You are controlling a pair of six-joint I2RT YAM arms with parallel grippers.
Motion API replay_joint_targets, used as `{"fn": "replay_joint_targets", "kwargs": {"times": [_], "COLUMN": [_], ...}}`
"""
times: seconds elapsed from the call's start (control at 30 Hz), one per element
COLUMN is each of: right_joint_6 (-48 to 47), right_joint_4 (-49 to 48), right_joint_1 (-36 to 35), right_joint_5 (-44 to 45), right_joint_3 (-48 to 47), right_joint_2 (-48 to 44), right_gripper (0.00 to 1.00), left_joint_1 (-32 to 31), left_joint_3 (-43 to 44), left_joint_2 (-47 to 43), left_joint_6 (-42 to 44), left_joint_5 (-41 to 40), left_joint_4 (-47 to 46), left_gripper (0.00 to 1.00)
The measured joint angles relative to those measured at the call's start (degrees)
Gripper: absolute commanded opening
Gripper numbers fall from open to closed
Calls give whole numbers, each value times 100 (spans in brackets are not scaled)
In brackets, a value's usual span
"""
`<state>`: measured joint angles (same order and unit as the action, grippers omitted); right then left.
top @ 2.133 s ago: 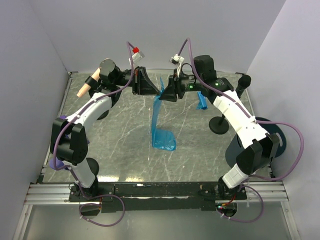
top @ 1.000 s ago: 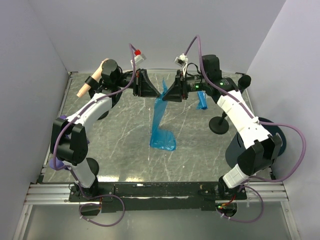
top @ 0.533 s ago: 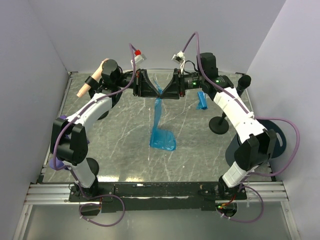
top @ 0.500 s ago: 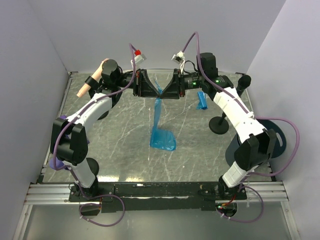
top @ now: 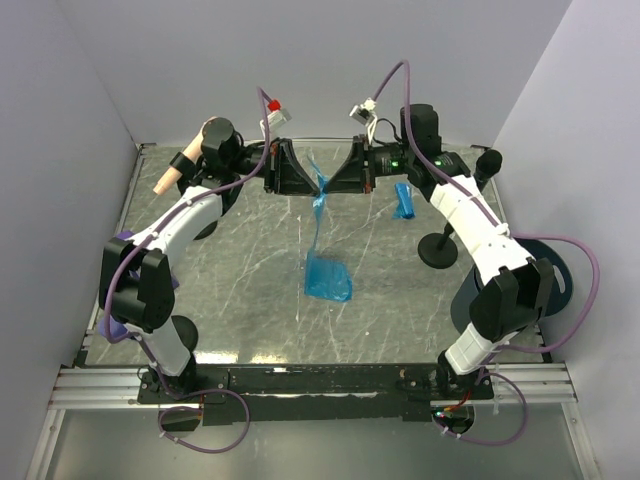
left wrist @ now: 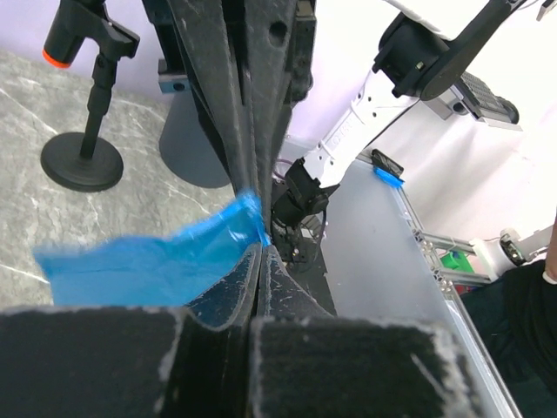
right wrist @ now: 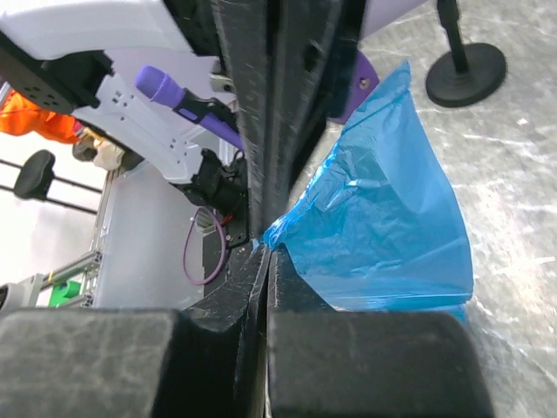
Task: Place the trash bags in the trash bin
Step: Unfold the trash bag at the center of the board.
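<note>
**Left gripper** [top: 311,184]: over the far middle of the table [top: 230,290]. Its jaws are pressed flat together with a pinch of blue film caught at the tips.

**Right gripper** [top: 333,183]: tip to tip with the left one, jaws likewise closed. The film's corner sits at its tips and seems nipped there too, though the crowded wrist view leaves some doubt.

**Sheet bag** [top: 326,275]: the top end is gathered where the two grippers meet, held off the surface. The body hangs as a narrow strip, and the lower end lies crumpled on the table near its centre.

**Blue roll** [top: 403,200]: on the table at far right, just beside the right arm and apart from both grippers.

**Trash bin** [top: 460,305]: at the near right, partly hidden behind the right arm, well apart from both bags.

**Stand base** [top: 438,252]: between the blue roll and the trash bin.
</note>
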<state>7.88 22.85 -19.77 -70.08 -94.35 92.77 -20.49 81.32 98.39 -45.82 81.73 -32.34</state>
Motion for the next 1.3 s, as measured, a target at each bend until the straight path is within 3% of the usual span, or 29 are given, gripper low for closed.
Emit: {"fn": "replay_joint_targets", "kwargs": {"times": [0.23, 0.3, 0.4, 0.63, 0.97, 1.1, 1.3], "right_joint_6": [87, 87, 120, 278, 498, 737, 1121], "right_joint_4": [-74, -70, -87, -201, -339, -533, -951], "right_joint_1": [240, 240, 240, 240, 240, 260, 332], "right_joint_5": [-7, -7, -9, -7, -7, -63, -326], "right_joint_3": [365, 389, 393, 393, 393, 404, 435], "right_joint_2": [-57, -72, -114, -136, -136, -136, -133], "right_gripper": [0, 0, 0, 0, 0, 0, 0], "left_joint_1": [0, 0, 0, -118, -260, -267, -284], "left_joint_3": [0, 0, 2, 494, 647, 688, 704], "left_joint_2": [0, 0, 0, 42, 133, 162, 247], "left_joint_6": [26, 15, 214, 1237, 1508, 1502, 1467], "left_joint_5": [-2, -11, -83, -518, -627, -544, -481], "left_joint_4": [87, 72, 249, 1633, 1860, 1856, 1797], "left_gripper": [2, 26, 39, 27, 20, 1, 1]}}
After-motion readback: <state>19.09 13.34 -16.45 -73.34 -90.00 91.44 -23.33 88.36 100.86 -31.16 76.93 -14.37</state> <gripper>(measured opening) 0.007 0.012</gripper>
